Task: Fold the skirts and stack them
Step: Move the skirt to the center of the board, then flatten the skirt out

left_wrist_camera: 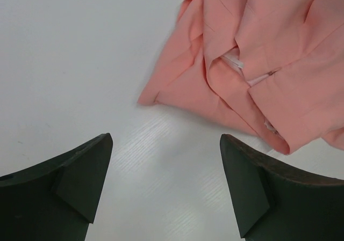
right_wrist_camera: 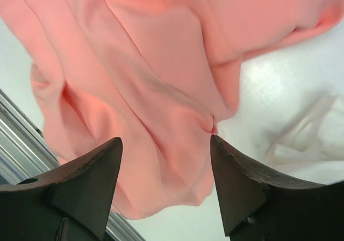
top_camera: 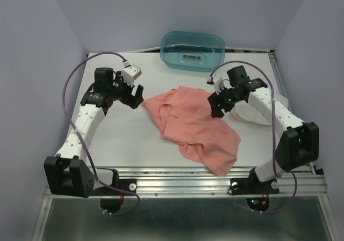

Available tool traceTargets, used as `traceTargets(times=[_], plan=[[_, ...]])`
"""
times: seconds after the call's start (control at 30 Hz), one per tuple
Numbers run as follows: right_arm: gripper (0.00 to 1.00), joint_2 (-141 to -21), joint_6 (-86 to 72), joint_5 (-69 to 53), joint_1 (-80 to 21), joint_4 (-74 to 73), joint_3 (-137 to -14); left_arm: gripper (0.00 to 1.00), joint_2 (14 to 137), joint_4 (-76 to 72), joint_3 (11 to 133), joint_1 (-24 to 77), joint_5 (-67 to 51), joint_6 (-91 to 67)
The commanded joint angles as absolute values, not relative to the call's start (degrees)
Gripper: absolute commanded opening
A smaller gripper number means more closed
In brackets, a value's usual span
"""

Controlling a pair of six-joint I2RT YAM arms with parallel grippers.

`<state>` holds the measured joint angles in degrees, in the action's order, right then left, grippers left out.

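The crumpled salmon-pink cloth skirt point(top_camera: 196, 128) is spread across the white worktop point(top_camera: 123, 139), long axis upper left to lower right; its left corner is faced by the left jaws, its upper right overhung by the right jaws, the left wide open, the right part open, both empty

We see a teal tub point(top_camera: 193, 50) at the far edge of the white table point(top_camera: 123, 139), slightly right of the middle, a small grey thing point(top_camera: 191, 57) we cannot identify inside it, and a metal rail point(top_camera: 188, 179) along the near edge.
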<state>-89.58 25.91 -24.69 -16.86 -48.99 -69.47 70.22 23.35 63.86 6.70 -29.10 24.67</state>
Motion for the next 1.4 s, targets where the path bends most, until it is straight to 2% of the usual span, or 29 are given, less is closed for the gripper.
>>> traceTargets(times=[0.0, 0.1, 0.2, 0.4, 0.53, 0.83, 0.93, 0.97, 1.03, 1.07, 1.13, 1.23, 1.3, 1.33, 1.37], plan=[[0.7, -85.3, 21.3, -27.6, -20.1, -50.9, -77.5, 0.9, 72.9, 19.6, 62.7, 8.0, -29.3, 24.4], [0.67, -87.4, 18.5, -32.4, -22.9, -49.6, -78.8, 0.84, 79.9, 18.6, 63.9, 11.8, -27.0, 21.7], [0.66, -90.5, 20.6, -31.4, -27.6, -48.2, -78.4, 0.84, 85.5, 17.0, 66.0, 15.0, -27.6, 18.3], [0.68, -94.6, 20.7, -19.7, -43.6, -38.2, -76.7, 0.84, 96.8, 17.0, 72.2, 13.4, -30.9, 11.2], [0.7, -98.2, 18.5, -13.5, -50.4, -32.7, -78.7, 0.83, 100.8, 19.1, 74.8, 13.4, -28.9, 11.1], [0.7, -108.7, 16.2, -2.4, -59.2, -29.1, -81.7, 0.73, 106.4, 21.2, 74.2, 10.0, -21.8, 10.0], [0.62, -111.9, 17.5, 1.7, -59.2, -28.6, -82.9, 0.68, 106.2, 21.5, 73.1, 9.7, -19.6, 10.8], [0.43, -112.5, 17.8, 2.5, -59.2, -29.0, -83.1, 0.66, 106.1, 21.5, 72.7, 9.5, -19.2, 10.9], [0.14, -112.2, 18.3, 2.6, -59.2, -29.5, -83.4, 0.59, 105.5, 22.0, 71.6, 9.2, -17.9, 11.6], [0.01, -111.2, 18.5, 2.8, -59.2, -29.7, -83.4, 0.51, 105.0, 22.1, 71.1, 8.9, -17.5, 12.9], [0.01, -106.2, 20.6, 3.1, -59.2, -29.6, -83.1, 0.41, 102.9, 22.0, 69.1, 8.5, -15.4, 14.8], [0.01, -97.3, 24.9, 3.0, -59.2, -30.4, -81.3, 0.33, 99.7, 22.3, 65.9, 8.0, -12.3, 19.7], [0.01, -92.6, 25.8, 2.1, -58.0, -31.2, -78.1, 0.21, 98.0, 23.0, 64.6, 7.6, -10.3, 23.7], [0.01, -87.6, 25.5, 1.8, -57.1, -31.1, -76.4, 0.04, 96.2, 23.1, 63.5, 7.1, -9.5, 24.4], [0.01, -85.1, 25.4, 1.2, -54.7, -31.2, -74.5, 0.0, 95.3, 23.2, 63.1, 6.7, -9.1, 25.0]])
